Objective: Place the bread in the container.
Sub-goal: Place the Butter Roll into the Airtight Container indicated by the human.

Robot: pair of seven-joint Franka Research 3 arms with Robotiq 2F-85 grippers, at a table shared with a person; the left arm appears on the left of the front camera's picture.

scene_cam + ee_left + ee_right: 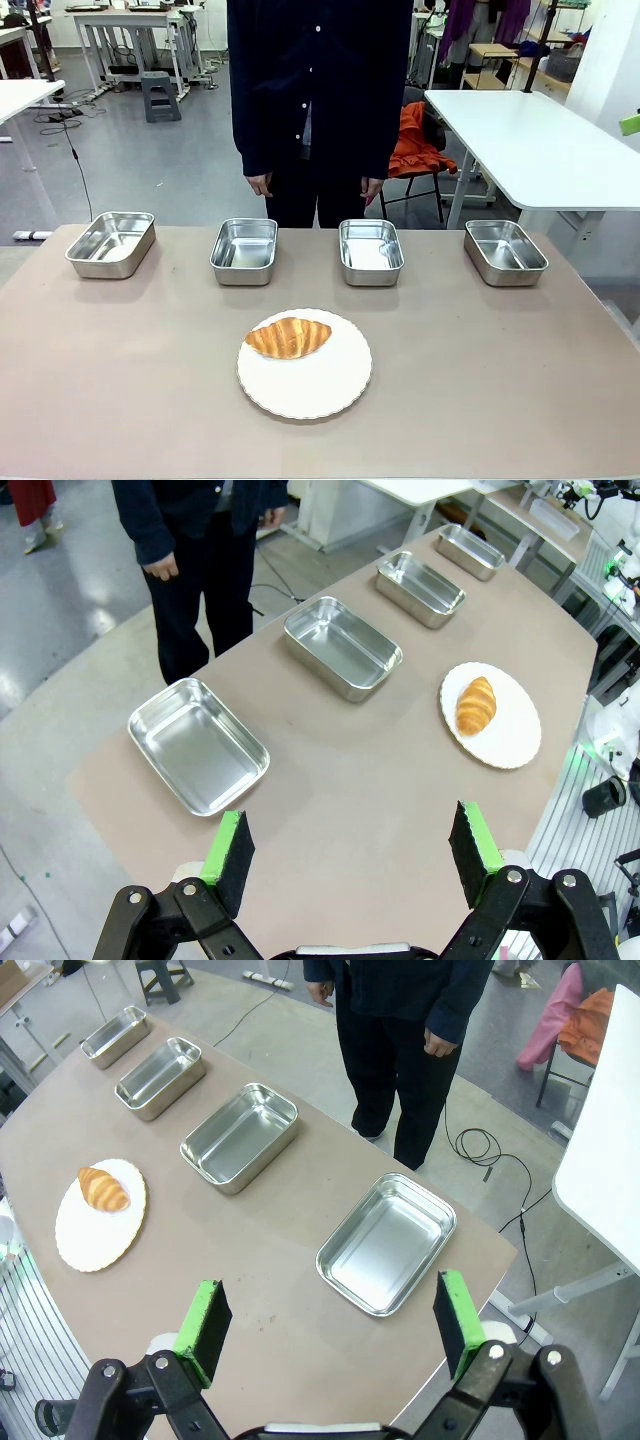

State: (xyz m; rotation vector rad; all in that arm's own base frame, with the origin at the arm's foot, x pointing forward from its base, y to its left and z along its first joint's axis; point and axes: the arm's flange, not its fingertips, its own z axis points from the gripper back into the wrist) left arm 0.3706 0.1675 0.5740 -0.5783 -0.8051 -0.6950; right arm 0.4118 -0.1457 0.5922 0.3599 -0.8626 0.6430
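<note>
Bread [288, 337]: one croissant, on a white plate [312, 392], middle of the bench [100, 380] toward its near edge.
Pans [243, 272]: four, all bare, along the far edge (intended one unclear).
Left tool [352, 845], right tool [328, 1318]: both released, carrying nothing.
Progress: nothing done, by the look of it; pickup and placing remain.

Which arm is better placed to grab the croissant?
Left, narrowly, I'd say: the croissant lies on the plate's left part. Both open, the left gripper and right gripper seem equally far.
</note>
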